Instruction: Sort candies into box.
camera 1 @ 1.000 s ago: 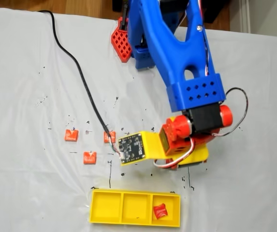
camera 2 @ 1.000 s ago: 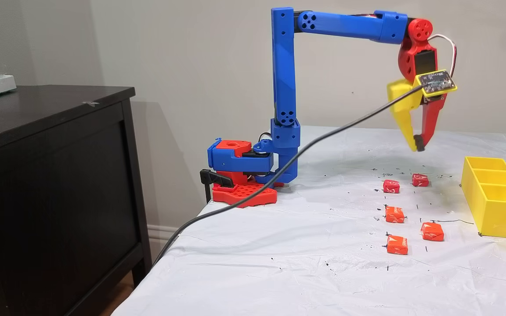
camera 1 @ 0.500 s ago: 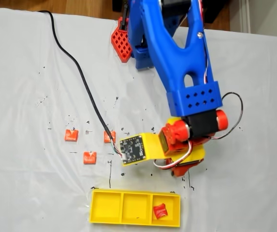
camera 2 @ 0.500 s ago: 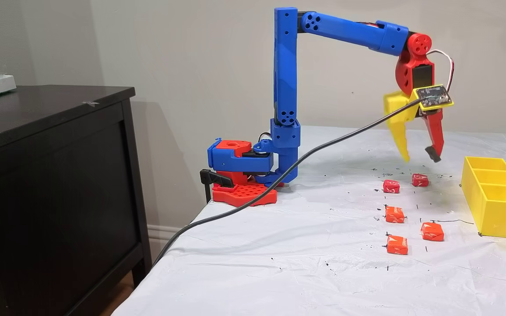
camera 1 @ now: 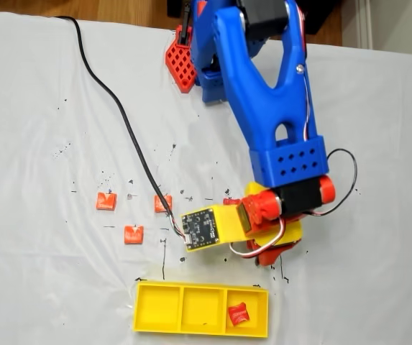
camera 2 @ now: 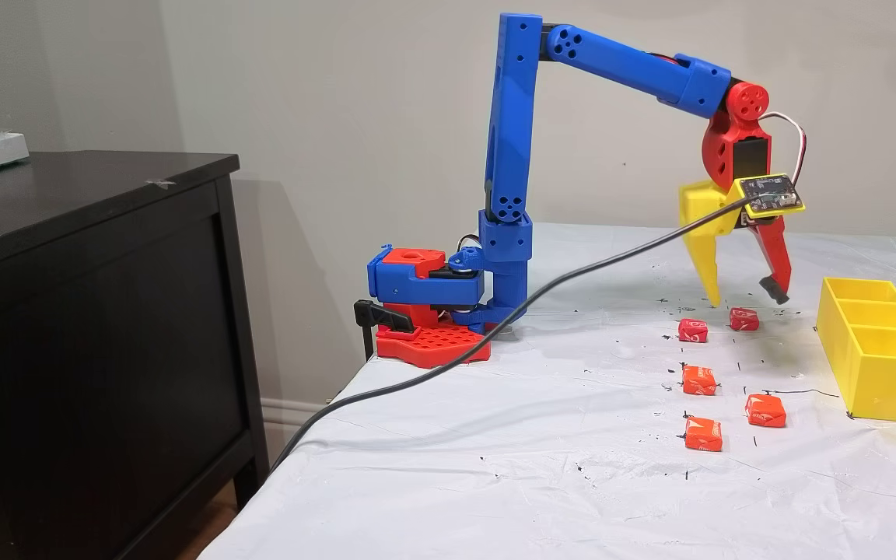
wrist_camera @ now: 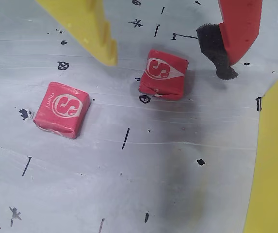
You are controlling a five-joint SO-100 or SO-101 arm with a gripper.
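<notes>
Several red-orange candies lie on the white cloth. In the wrist view one candy [wrist_camera: 163, 74] sits between my open gripper's [wrist_camera: 168, 65] yellow finger [wrist_camera: 90, 29] and red finger [wrist_camera: 236, 29], untouched; a second candy [wrist_camera: 61, 109] lies to its left. From the side, the gripper [camera 2: 745, 297] hangs open just above the candy [camera 2: 744, 319] nearest the box [camera 2: 883, 381]. The yellow box [camera 1: 191, 287] holds one candy [camera 1: 238, 313] in the rightmost of its three compartments, as the fixed view from above shows it.
A black cable [camera 1: 119, 108] runs across the cloth to the wrist camera board [camera 1: 202, 228]. More candies [camera 1: 134, 234] lie left of the arm. The robot base [camera 2: 425, 303] is clamped at the table's edge. A dark cabinet [camera 2: 90, 311] stands beside the table.
The arm has come down toward the cloth. The gripper, shut a second ago, has opened and now straddles the candy nearest the box.
</notes>
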